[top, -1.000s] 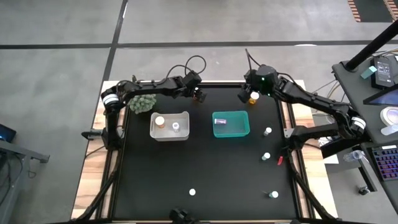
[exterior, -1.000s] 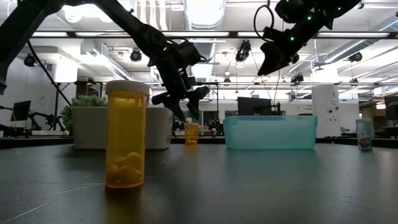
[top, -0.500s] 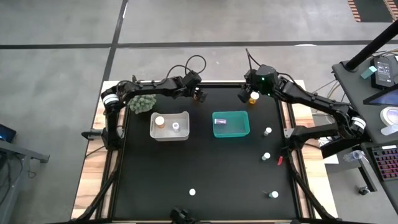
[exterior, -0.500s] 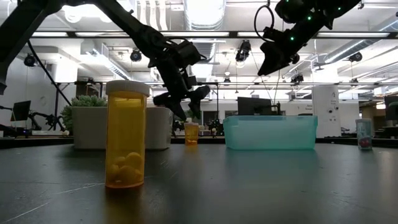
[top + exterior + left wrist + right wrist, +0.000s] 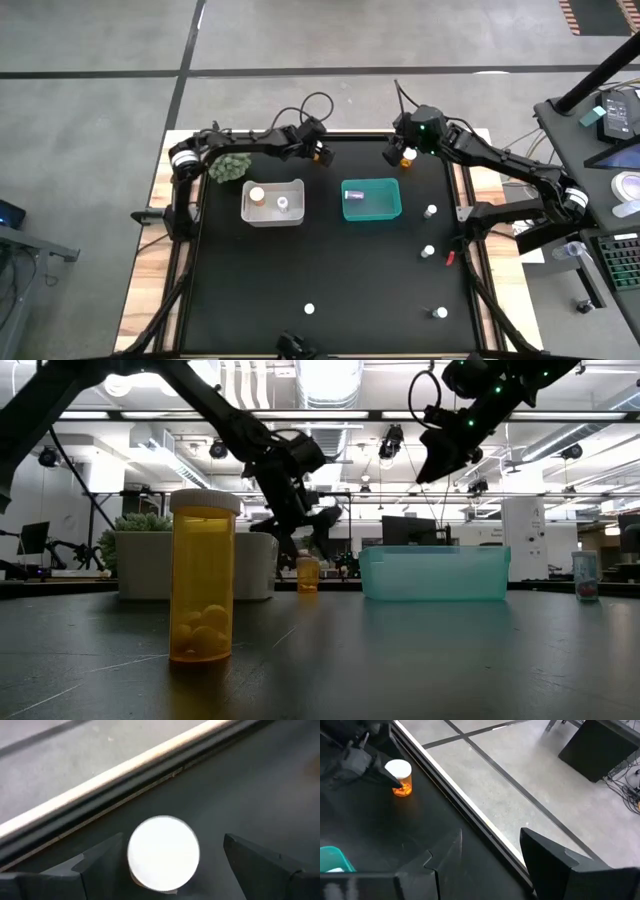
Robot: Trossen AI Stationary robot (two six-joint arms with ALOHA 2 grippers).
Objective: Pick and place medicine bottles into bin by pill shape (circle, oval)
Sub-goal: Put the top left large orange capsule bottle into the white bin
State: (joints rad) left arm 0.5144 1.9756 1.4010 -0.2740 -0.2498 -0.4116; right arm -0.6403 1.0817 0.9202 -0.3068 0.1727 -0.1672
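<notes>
A spiky green plant (image 5: 229, 165) is sitting at the far left corner of the black table (image 5: 330, 260), just beside the white bin (image 5: 272, 203), which is holding two bottles; the teal bin (image 5: 371, 199) is standing next to it with a small bottle lying inside. Loose white-capped bottles are scattered well apart — three down the right side (image 5: 430, 212) and one near the front edge (image 5: 309, 310) — and seen from table height, a tall amber bottle (image 5: 204, 575) of pale pills is looming in the foreground. The left arm is reaching along the far edge, bent low over the table, and the left gripper (image 5: 321, 155) is hanging with its fingers (image 5: 100, 857) spread wide on either side of a small amber bottle (image 5: 163, 851), whose white cap is sitting between them, untouched as far as I can tell. The right arm is stretching in from the right toward the far edge, the right gripper (image 5: 397, 155) raised above the table with its fingers parted and grasping nothing, near another amber bottle (image 5: 408, 153).
</notes>
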